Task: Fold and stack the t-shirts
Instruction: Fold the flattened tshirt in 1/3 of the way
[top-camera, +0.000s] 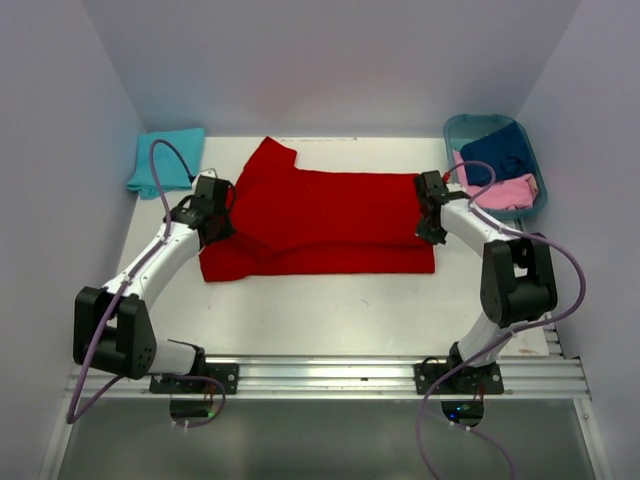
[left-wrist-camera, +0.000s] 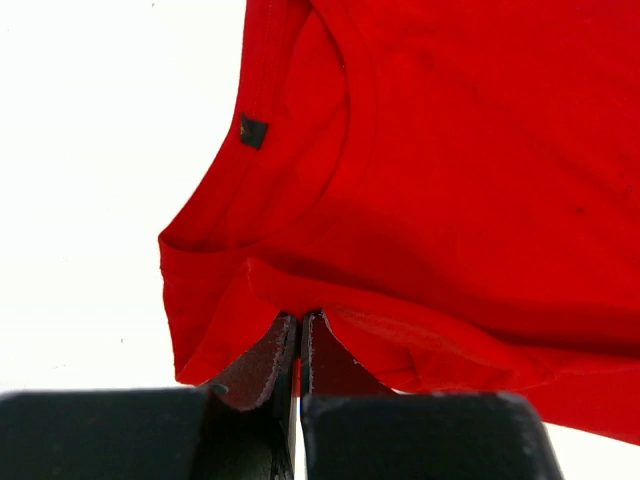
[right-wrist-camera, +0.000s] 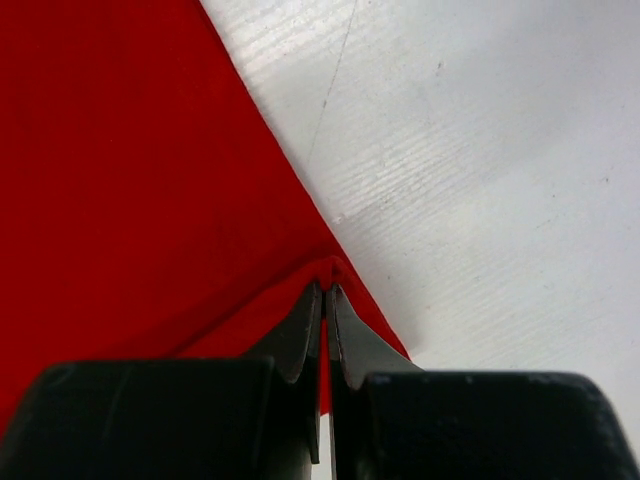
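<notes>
The red tee (top-camera: 320, 220) lies flat in the middle of the table (top-camera: 330, 310), its long side running left to right, and a part of it seems already folded over. The left gripper (left-wrist-camera: 299, 335) is closed on the cloth edge at the left end, just below the collar (left-wrist-camera: 338, 150). The right gripper (right-wrist-camera: 327, 300) is closed on a thin corner of cloth at the right end, where the red edge meets the bare table.

The cloth looks light, soft and without any stiffness. I think it will hang and sag between the two grips if lifted, and it may slip out if only one thin layer is pinched. It is better to hold it at hems or corners, both ends together, and to keep it a little stretched.

A turquoise tee (top-camera: 165, 160) lies folded in the upper left of the top view. In the upper right, the basket (top-camera: 455, 128) holds a navy tee (top-camera: 500, 150) and a pink tee (top-camera: 505, 190), both not yet folded.
</notes>
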